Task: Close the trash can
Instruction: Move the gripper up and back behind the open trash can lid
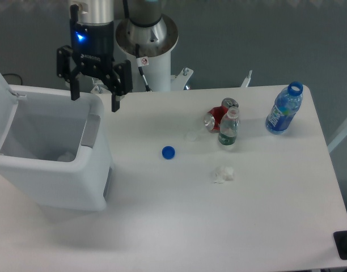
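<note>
With the trash can (60, 170) gaping at frame left, your end effector (94, 99) is hovering wide and empty; next, reaching for its raised lid (0, 113).

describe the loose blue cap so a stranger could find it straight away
Start at the large white plastic trash can, standing open at the table's left. Just right of it, alone on the white table, lies the small round blue bottle cap, the only loose blue thing there.

No wording can be read anywhere. The blue bottle (284, 110) and the small green-labelled bottle (228, 129) left of it carry labels too small to make out; a small round sign sticker (144, 61) sits on the robot base (151, 56), illegible.
</note>
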Controlling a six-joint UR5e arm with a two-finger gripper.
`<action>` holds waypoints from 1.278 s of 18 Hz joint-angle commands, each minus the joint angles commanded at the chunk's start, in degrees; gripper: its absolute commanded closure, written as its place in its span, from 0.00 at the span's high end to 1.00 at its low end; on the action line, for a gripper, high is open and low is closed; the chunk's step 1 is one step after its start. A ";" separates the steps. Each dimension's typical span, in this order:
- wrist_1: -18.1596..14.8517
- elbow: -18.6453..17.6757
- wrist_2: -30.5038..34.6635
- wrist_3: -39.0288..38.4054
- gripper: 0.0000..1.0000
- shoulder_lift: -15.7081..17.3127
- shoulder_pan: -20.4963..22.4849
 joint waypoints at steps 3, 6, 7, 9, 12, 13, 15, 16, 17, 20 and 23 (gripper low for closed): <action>0.09 -0.35 0.00 0.01 1.00 0.09 0.79; -0.09 -0.27 -0.09 -0.08 1.00 0.09 1.58; -0.18 -0.27 -0.09 -0.60 1.00 0.09 1.58; -0.35 -0.35 0.17 -0.87 1.00 0.35 1.58; -0.62 -0.62 0.18 -1.22 1.00 1.14 1.50; -0.62 -0.62 0.09 -1.83 1.00 1.40 1.41; -0.53 -0.70 -0.17 -2.80 1.00 2.19 1.06; -0.44 -0.62 -0.35 -3.68 1.00 2.55 0.97; -0.35 -0.27 -0.44 -4.90 1.00 2.90 0.79; -0.26 0.26 -3.50 -8.33 1.00 4.30 -0.96; -0.18 0.44 -7.11 -13.77 1.00 5.97 -1.49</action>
